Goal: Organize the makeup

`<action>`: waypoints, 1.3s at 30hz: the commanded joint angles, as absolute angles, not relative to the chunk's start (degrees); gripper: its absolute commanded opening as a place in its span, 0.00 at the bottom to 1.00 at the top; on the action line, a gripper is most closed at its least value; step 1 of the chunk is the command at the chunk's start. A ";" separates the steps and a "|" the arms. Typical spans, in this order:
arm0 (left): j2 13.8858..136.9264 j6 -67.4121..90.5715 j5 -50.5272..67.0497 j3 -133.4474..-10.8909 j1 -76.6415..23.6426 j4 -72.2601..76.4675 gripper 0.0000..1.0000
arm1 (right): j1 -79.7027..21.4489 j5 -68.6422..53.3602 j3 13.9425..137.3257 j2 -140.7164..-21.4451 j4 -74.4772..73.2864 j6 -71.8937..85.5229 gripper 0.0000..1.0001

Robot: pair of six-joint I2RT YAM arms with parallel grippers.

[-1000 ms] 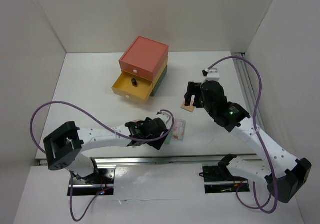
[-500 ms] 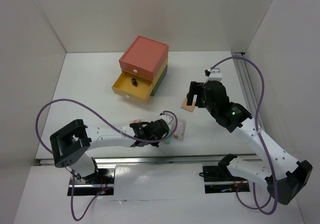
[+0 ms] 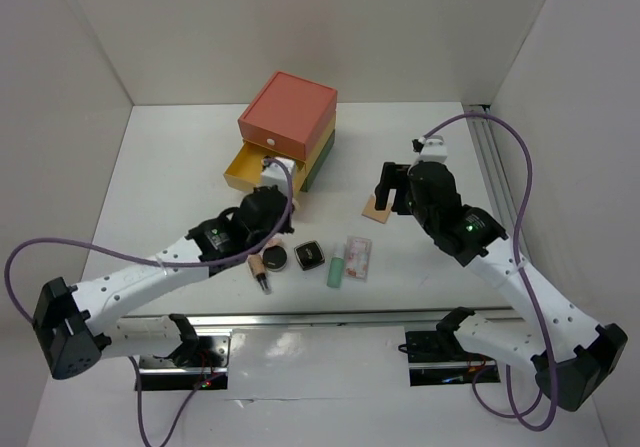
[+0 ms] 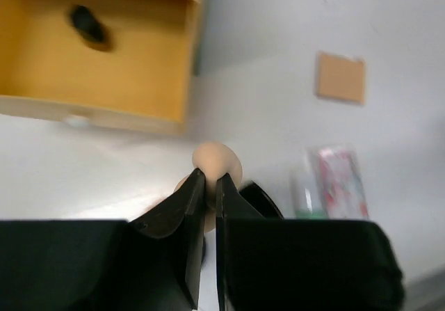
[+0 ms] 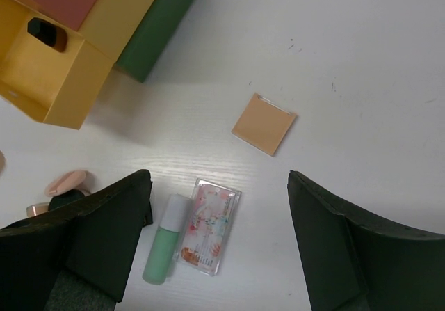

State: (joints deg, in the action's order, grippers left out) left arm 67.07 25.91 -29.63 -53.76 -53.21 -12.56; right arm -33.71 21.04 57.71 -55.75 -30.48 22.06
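While it is clamped in the left pincer (image 4: 211, 179), the beige sponge (image 4: 217, 161) is judged soft, light, squashable; best pinched lightly mid-body. Right pincer (image 5: 217, 186): held apart, empty

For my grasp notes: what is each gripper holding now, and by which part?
The left gripper pinches what looks like a small beige sponge by its near end, between the fingertips. The right gripper is open and holds nothing.
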 commanded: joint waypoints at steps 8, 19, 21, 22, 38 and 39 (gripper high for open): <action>77.42 20.57 -19.71 -62.14 -30.24 -2.03 0.20 | -33.40 23.90 60.21 -59.68 -30.23 21.01 0.88; 87.36 24.08 -13.80 -72.16 -23.82 -7.91 0.64 | -32.34 29.61 62.75 -63.98 -31.90 21.18 0.97; 85.88 24.08 -13.27 -71.54 -23.82 -7.91 0.81 | -31.65 29.62 63.28 -65.56 -32.43 21.18 0.98; 85.26 24.08 -12.49 -70.93 -23.82 -7.91 0.84 | -30.77 29.10 63.28 -66.18 -32.43 21.18 0.98; 61.36 30.22 -9.22 -52.92 -30.56 -18.97 1.00 | -16.16 -1.82 59.85 -84.02 -19.34 20.23 0.84; 59.69 31.28 -10.62 -51.52 -31.80 -20.90 1.00 | -17.30 -1.85 59.85 -84.81 -17.94 19.17 0.84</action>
